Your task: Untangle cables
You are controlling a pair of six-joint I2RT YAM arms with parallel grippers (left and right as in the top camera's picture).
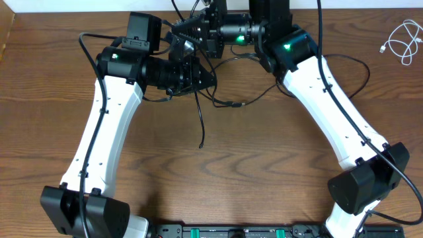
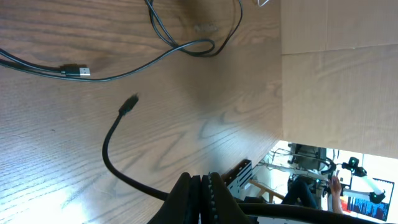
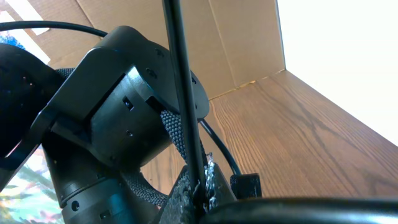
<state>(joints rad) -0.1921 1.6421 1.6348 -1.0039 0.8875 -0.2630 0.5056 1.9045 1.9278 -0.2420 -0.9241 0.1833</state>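
The left tool (image 2: 200, 182) is fully closed, pinching the black cable (image 2: 104, 152), whose free length curls away from its tips to a small connector (image 2: 129, 104). The right tool (image 3: 198, 184), close beside it, is also clamped tight on a thin black strand, seemingly the same cable, which runs straight up from its tips. The white cable (image 1: 402, 41) lies coiled on the tabletop (image 1: 264, 172), well apart beyond the right arm. The white one looks freed already, so the step in hand is straightening the black one. Next, the tools should draw apart slowly, minding the loop past the USB plug (image 2: 78, 71)
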